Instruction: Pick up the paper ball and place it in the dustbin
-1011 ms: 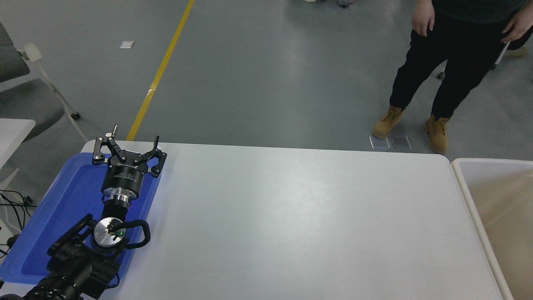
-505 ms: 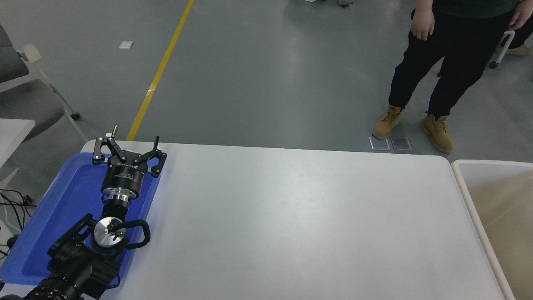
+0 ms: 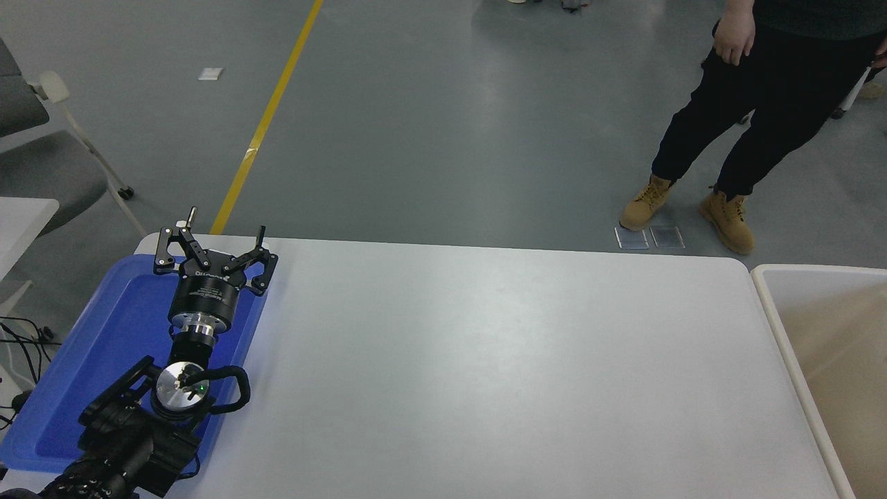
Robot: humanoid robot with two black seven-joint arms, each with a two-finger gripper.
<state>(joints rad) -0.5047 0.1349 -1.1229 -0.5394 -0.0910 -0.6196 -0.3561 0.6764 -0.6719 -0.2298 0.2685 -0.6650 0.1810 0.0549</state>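
The dustbin (image 3: 769, 305) stands at the table's right edge, with a cream-white rim and beige inner walls; only its left part shows. The paper ball is not in view. My left gripper (image 3: 225, 229) is parked over the blue tray at the lower left, fingers spread open and empty, pointing toward the table's far edge. My right arm and gripper are out of view.
A flat blue tray (image 3: 118, 333) lies on the white table (image 3: 485, 360) under my left arm. A person in black trousers and tan boots (image 3: 727, 215) stands on the floor beyond the far right corner. A grey chair (image 3: 41, 166) stands at the far left.
The person beyond the table has shifted to the right and moved their hands. My left arm has not moved.
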